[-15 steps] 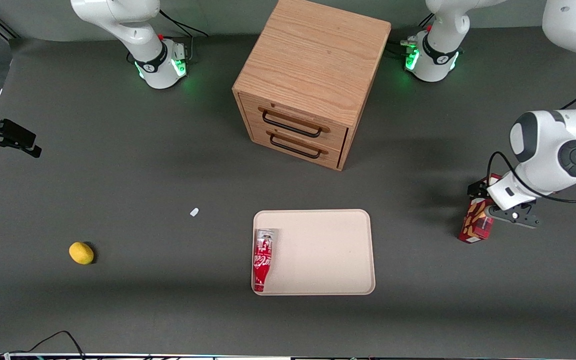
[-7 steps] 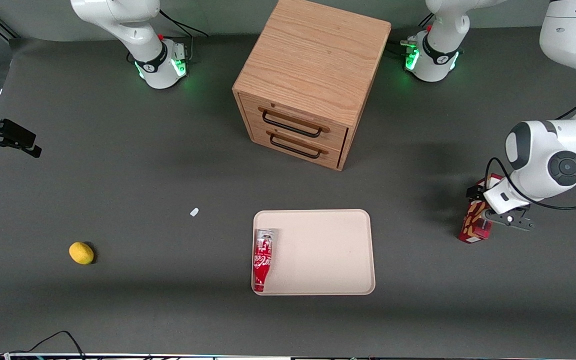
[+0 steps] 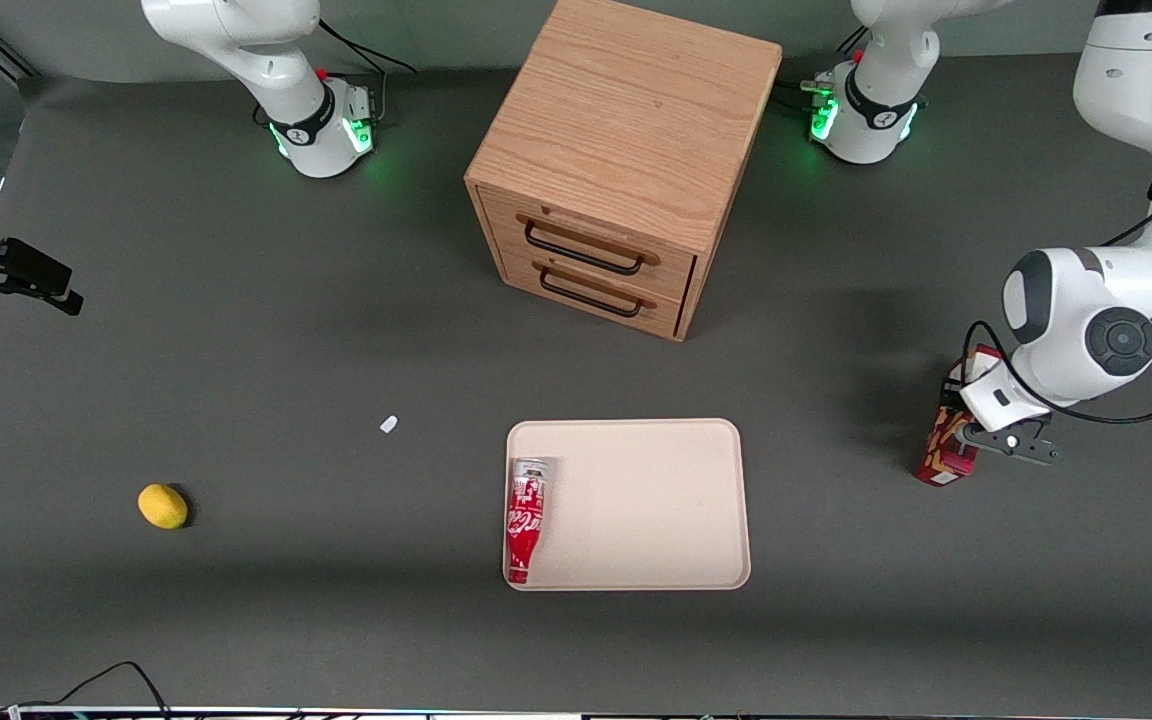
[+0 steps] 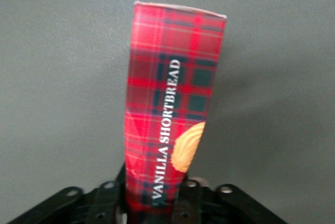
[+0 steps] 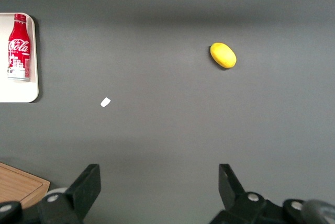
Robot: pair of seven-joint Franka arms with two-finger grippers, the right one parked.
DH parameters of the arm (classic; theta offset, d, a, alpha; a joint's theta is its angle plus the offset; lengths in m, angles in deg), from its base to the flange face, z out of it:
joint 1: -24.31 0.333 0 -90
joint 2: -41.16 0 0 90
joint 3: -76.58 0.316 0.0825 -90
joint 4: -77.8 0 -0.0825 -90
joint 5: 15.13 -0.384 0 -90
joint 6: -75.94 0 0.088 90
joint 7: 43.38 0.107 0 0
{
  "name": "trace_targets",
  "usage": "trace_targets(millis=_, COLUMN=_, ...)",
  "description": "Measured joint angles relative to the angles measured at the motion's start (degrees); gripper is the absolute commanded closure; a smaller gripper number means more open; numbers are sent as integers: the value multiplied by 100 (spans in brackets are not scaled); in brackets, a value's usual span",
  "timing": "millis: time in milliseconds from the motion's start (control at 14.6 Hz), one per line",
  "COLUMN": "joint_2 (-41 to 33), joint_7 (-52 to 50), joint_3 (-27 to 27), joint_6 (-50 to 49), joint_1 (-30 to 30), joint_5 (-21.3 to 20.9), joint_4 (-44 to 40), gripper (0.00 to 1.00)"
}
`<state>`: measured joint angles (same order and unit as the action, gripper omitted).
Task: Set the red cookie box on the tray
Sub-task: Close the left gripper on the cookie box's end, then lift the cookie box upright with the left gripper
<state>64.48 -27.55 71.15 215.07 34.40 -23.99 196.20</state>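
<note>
- My gripper (image 3: 966,440) was at the working arm's end of the table, at about 3 o'clock from the tray (image 3: 636,440) and well apart from it.
- My jaws were closing on the red cookie box (image 3: 941,455), at one end.
- In the left wrist view, the red cookie box (image 4: 170,114) extended away from my gripper (image 4: 157,203), its tartan face and "VANILLA SHORTBREAD" lettering visible.
- A red soda bottle (image 3: 526,520) lay inside the tray along its 9 o'clock rim.
</note>
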Motion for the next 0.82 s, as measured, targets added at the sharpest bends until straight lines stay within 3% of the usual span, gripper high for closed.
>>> trace_targets(millis=547, joint_2=-44, joint_7=-40, joint_3=6, joint_6=-50, joint_1=-12, joint_5=1, joint_4=-189, gripper=100)
trace_targets(millis=821, joint_2=-378, joint_7=-40, joint_3=1, joint_6=-976, joint_1=-15, joint_5=3, joint_4=-630, gripper=100)
